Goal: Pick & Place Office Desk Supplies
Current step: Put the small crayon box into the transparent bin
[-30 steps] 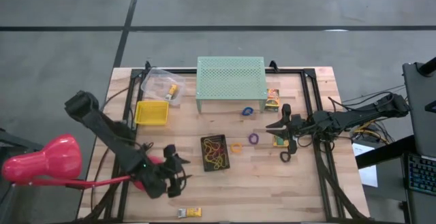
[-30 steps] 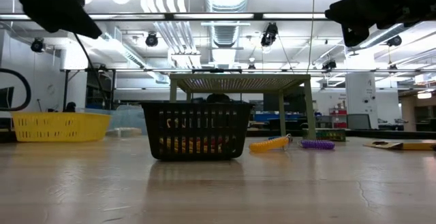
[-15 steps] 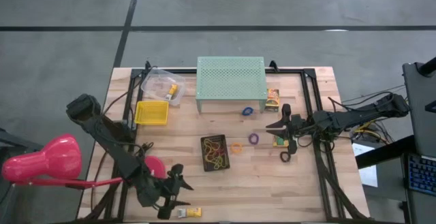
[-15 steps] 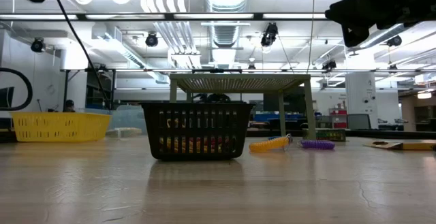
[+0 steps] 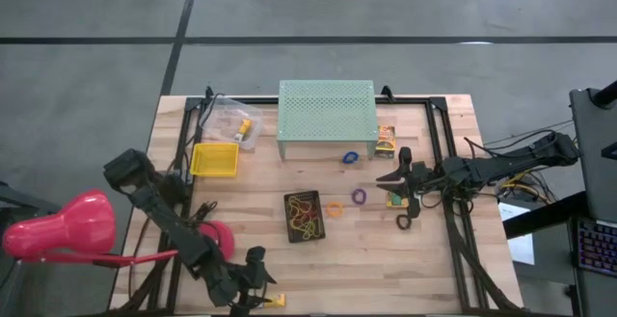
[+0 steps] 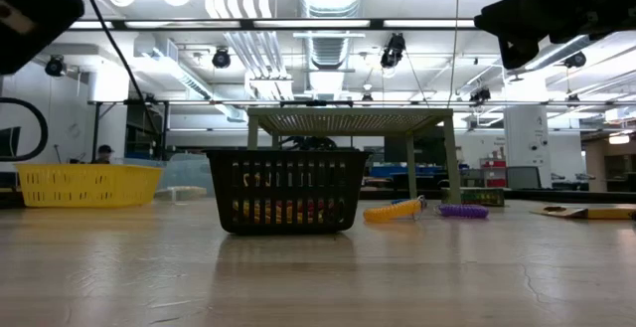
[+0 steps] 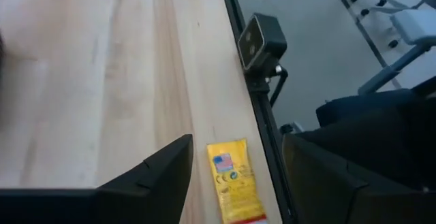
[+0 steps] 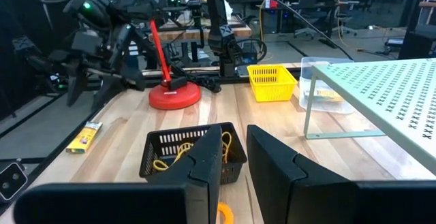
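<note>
While my left claw (image 5: 253, 293) hangs over the near edge of the surface (image 5: 366, 259), its fingers (image 7: 146, 183) are spread apart with nothing between them. The little yellow box (image 7: 234, 181) lies flat right below, in the gap between the two fingers, close to the surface's edge rail. From above you can see that same box poking out just to the right of the claw.

My right claw (image 5: 403, 194) sits over on the right side, parked above a second yellow box (image 5: 394, 199). Its fingers (image 8: 204, 166) look only a narrow gap apart, and I don't see anything pinched in there.

Rest of the stuff: the black basket (image 5: 304, 216) sits mid-surface with rubber bands (image 5: 306, 214) piled inside. An orange band (image 5: 335, 208) lies just right of it, then a purple band (image 5: 359, 197) a bit further on. A blue ring (image 5: 350, 157) is near the front leg of the green stand (image 5: 326, 110), and one more printed box (image 5: 386, 140) is beside the stand's right side. The yellow basket (image 5: 215, 159) and a clear tub (image 5: 229, 121) are off to the left, well apart from both claws. The pink lamp (image 5: 58, 225) has its red base next to my left arm.
</note>
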